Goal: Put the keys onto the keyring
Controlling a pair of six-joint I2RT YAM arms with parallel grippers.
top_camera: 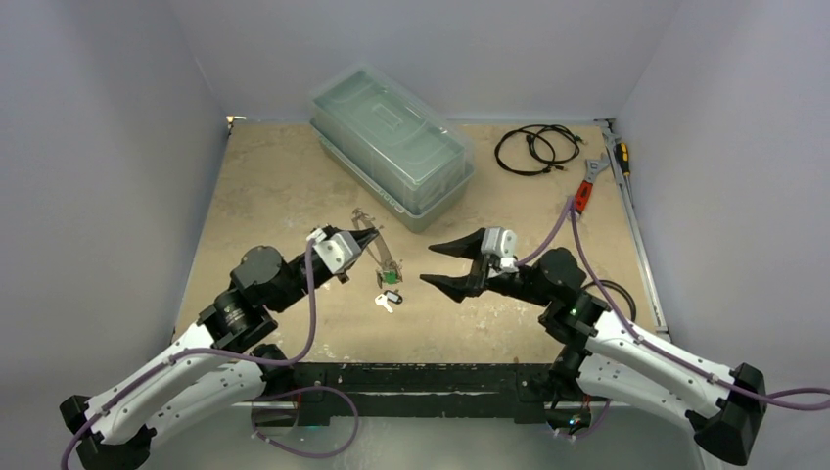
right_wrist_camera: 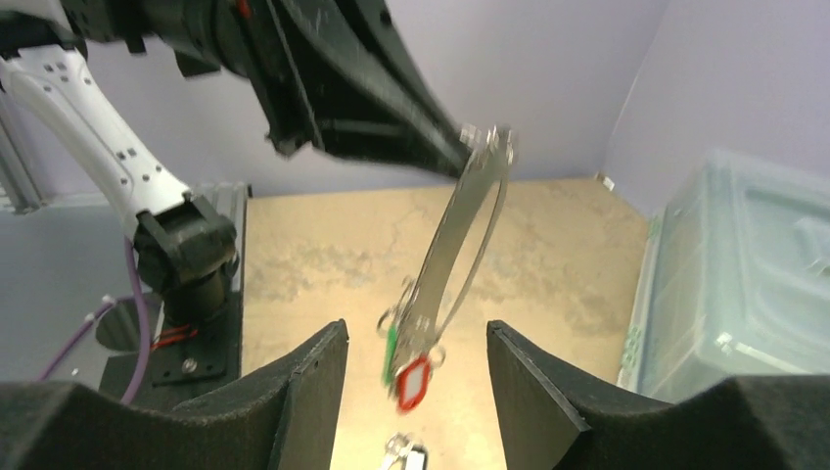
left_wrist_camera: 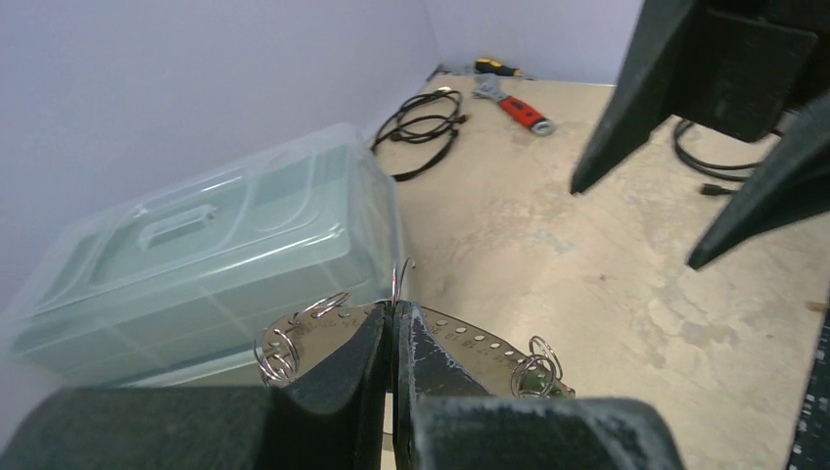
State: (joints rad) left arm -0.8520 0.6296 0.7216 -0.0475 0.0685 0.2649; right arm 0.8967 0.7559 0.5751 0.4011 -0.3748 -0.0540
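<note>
My left gripper (top_camera: pixel 368 238) is shut on the rim of the keyring (top_camera: pixel 380 251), a flat silver ring plate with small holes, and holds it above the table. The left wrist view shows the plate (left_wrist_camera: pixel 470 343) clamped between the fingers (left_wrist_camera: pixel 431 352), with small split rings on both sides. A green-tagged key (right_wrist_camera: pixel 391 348) and a red-tagged key (right_wrist_camera: pixel 413 382) hang from the plate's lower end (right_wrist_camera: pixel 460 245). Another key (top_camera: pixel 385 302) with a black tag lies on the table below. My right gripper (top_camera: pixel 431 264) is open and empty, facing the hanging keys from the right.
A clear plastic lidded box (top_camera: pixel 391 147) stands at the back centre. A coiled black cable (top_camera: pixel 533 149), a red-handled wrench (top_camera: pixel 585 188) and a screwdriver (top_camera: pixel 620 157) lie at the back right. Walls enclose the table on three sides.
</note>
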